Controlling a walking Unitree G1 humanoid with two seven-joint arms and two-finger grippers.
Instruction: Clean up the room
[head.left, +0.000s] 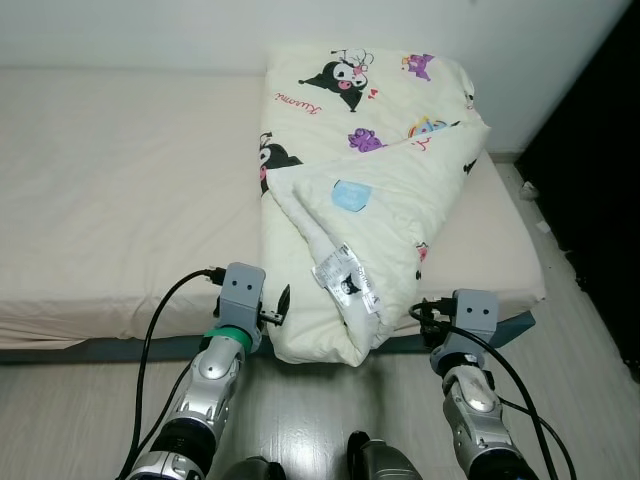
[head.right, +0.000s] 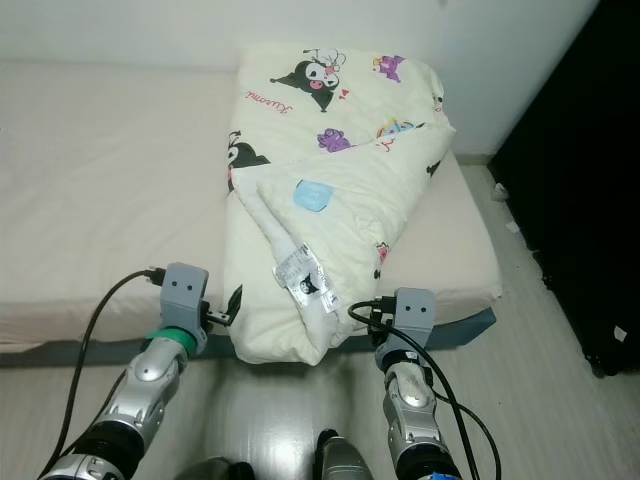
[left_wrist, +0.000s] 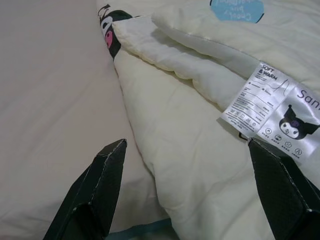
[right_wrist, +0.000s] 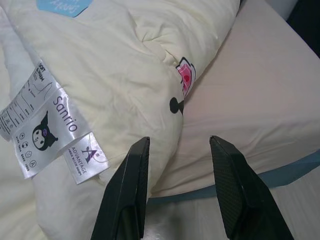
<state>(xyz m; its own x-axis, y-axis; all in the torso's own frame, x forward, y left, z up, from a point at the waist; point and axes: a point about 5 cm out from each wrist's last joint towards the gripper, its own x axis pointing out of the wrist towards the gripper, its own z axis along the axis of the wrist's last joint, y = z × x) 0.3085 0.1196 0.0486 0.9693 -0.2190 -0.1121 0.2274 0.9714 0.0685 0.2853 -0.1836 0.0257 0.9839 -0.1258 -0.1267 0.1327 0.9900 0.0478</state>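
Note:
A cream comforter (head.left: 370, 170) printed with cartoon characters lies folded on the right part of the bed (head.left: 110, 180). Its near end hangs over the bed's front edge, and a white care label (head.left: 345, 275) shows on the fold. My left gripper (left_wrist: 186, 144) is open wide at the comforter's near left corner, one finger over the sheet and the other over the quilt by the label. My right gripper (right_wrist: 178, 141) is open at the near right side, its fingers straddling the quilt's edge just above the sheet. Neither gripper holds anything.
The mattress has a pale sheet and a blue-grey base (head.left: 90, 347) along its front. A dark wardrobe or curtain (head.left: 600, 150) stands to the right of the bed. Light wooden floor (head.left: 320, 400) lies between me and the bed; a white wall is behind.

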